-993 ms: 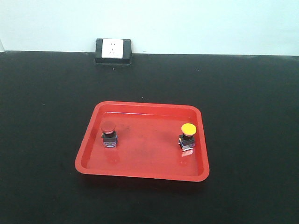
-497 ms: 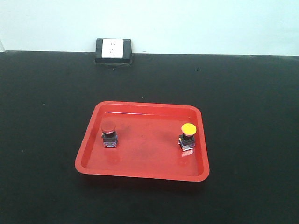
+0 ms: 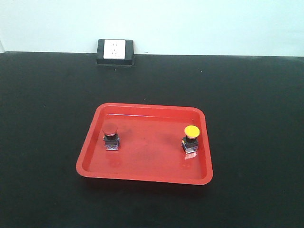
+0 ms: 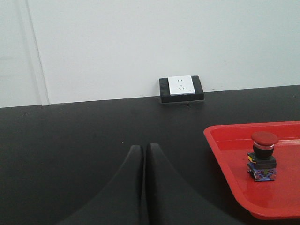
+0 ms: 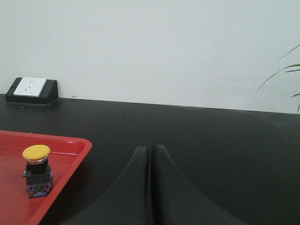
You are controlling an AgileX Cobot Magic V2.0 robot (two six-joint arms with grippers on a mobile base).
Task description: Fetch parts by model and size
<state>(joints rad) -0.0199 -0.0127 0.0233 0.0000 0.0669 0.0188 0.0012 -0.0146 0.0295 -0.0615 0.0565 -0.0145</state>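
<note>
Both switches sit upright in the red tray (image 3: 145,167) on the black worktop (image 3: 47,95), neither picked yet by the look of it. Red-cap switch (image 3: 110,137) is on the tray's left side, approx 9 o'clock from tray centre; yellow-cap switch (image 3: 191,139) on the right side, approx 3 o'clock. They're well apart, bare tray floor between them.

My left tool (image 4: 143,154) has its fingers pressed together, nothing pinched, tips hanging over bare worktop outside the tray's left edge. From the left wrist view, the red-cap switch lies at roughly 3 o'clock from the tips, just inside the tray rim, not touching it. My right tool (image 5: 150,152) is likewise pressed together and empty, over worktop outside the tray's right edge; from the right wrist view, the yellow-cap switch sits at approx 9 o'clock from the tips, close to the near rim.

So nearest pairing, imo: left arm for red, right arm for yellow. No crossing needed. Each switch's long axis is vertical, cap up, square base down, so I'd expect a top-down or side approach w/ fingers spread first, closing across the base or under the cap. Rim sits between each tool and its switch, so I'd judge the move needs to clear it.

Wall socket box (image 3: 115,51) at 12 o'clock, far edge, irrelevant.
</note>
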